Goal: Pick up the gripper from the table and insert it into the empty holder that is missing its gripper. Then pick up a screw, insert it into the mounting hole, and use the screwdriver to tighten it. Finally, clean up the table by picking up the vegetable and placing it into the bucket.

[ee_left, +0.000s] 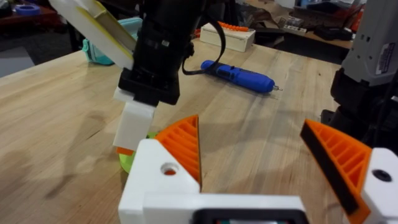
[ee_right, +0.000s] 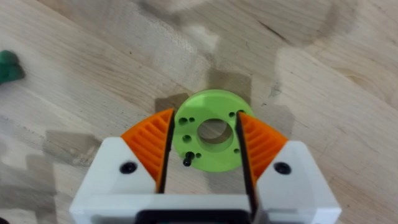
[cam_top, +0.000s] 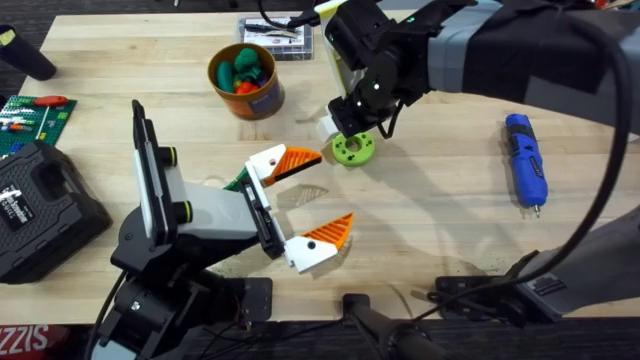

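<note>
Lime-green plastic sits right between my right hand [ee_right: 205,146] fingers: one round holder disc [ee_right: 210,138] with a big centre hole and several small holes around it, and a tiny dark screw [ee_right: 186,161] poking from its face near one orange pad. My right hand is open above that disc, not gripping it. From overhead, most of the disc [cam_top: 353,149] shows on the wooden desk [cam_top: 430,210], with only its far edge hidden by my right hand. My left hand [cam_top: 315,200] hangs spread wide, nothing between its two orange pads, just beside the disc and short of it. Under that left hand a scrap of something green shows against the desk; I can't make out what it is. One blue screwdriver [cam_top: 525,160] lies flat on the desk well off to the right, bit pointing toward my bases, untouched. One orange-brown bucket [cam_top: 245,80] stands at the far side of the desk, left of the disc, with green and orange shapes inside; how many are in there I can't count. Behind it sits one clear box [cam_top: 276,38], partly cut off by my right arm. At the left edge, one black case [cam_top: 45,212] runs out of view.
</note>
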Motion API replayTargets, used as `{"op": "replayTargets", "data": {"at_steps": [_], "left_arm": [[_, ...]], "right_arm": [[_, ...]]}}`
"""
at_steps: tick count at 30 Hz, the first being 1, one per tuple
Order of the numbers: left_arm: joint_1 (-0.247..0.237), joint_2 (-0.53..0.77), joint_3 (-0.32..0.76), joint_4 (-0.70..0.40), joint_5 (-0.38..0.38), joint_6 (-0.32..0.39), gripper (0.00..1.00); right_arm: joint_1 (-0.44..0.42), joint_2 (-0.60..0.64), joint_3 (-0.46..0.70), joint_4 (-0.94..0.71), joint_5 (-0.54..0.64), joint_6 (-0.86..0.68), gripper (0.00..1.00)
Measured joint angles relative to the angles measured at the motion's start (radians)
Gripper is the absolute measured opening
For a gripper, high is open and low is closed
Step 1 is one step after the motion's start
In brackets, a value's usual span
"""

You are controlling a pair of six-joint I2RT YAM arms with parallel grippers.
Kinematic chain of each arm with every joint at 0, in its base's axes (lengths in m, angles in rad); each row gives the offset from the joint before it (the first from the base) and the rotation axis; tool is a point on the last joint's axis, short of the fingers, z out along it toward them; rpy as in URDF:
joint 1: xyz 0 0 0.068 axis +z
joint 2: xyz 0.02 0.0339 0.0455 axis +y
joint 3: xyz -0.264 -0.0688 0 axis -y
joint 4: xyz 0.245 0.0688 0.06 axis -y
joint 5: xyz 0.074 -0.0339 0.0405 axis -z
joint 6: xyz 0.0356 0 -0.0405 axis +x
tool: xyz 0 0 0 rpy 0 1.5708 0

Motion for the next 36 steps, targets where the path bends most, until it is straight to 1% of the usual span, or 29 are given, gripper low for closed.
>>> {"op": "replayTargets", "data": {"at_steps": [4, 5, 7, 8, 9, 10, 13, 14, 17, 18, 19, 21, 25, 30, 36], "left_arm": [[0.000, 0.000, 0.000, 0.001, 0.001, -0.001, 0.980], [0.000, 0.000, 0.000, 0.001, 0.000, -0.001, 0.980], [0.000, 0.000, 0.000, 0.001, 0.001, -0.001, 0.980], [0.000, 0.000, 0.000, 0.001, 0.001, -0.001, 0.980], [0.000, 0.000, 0.000, 0.001, 0.001, -0.001, 0.980], [0.000, 0.000, 0.000, 0.001, 0.001, -0.001, 0.980], [0.000, 0.000, 0.000, 0.001, 0.001, -0.001, 0.980], [0.000, 0.000, 0.000, 0.001, 0.001, -0.001, 0.980], [0.000, 0.000, 0.000, 0.001, 0.001, -0.001, 0.980], [0.000, 0.000, 0.000, 0.001, 0.001, -0.001, 0.980], [0.000, 0.000, 0.000, 0.001, 0.001, -0.001, 0.980], [0.000, 0.000, 0.000, 0.001, 0.001, -0.001, 0.980], [0.000, 0.000, 0.000, 0.001, 0.001, -0.001, 0.980], [0.000, 0.000, 0.000, 0.001, 0.001, -0.001, 0.980], [0.000, 0.000, 0.000, 0.001, 0.001, -0.001, 0.980]], "right_arm": [[0.000, 0.003, 0.000, -0.020, 0.000, 0.000, 0.575], [0.000, -0.005, 0.001, -0.062, 0.000, 0.000, 0.575], [0.000, -0.030, 0.001, -0.072, 0.005, 0.000, 0.575], [0.000, -0.051, 0.001, -0.074, 0.012, 0.000, 0.575], [0.008, -0.137, 0.003, -0.101, 0.060, 0.000, 0.575], [0.015, -0.167, 0.004, -0.116, 0.081, 0.000, 0.575], [0.049, -0.239, 0.012, -0.173, 0.143, 0.000, 0.575], [0.105, -0.263, 0.017, -0.207, 0.186, 0.004, 0.575], [0.150, -0.257, 0.000, -0.196, 0.216, 0.021, 0.575], [0.163, -0.257, -0.012, -0.198, 0.230, 0.033, 0.575], [0.186, -0.256, -0.059, -0.215, 0.264, 0.074, 0.575], [0.193, -0.258, -0.097, -0.215, 0.279, 0.099, 0.575], [0.204, -0.260, -0.169, -0.154, 0.295, 0.127, 0.575], [0.211, -0.264, -0.232, -0.012, 0.300, 0.140, 0.575], [0.212, -0.262, -0.247, 0.061, 0.293, 0.148, 0.575]]}}
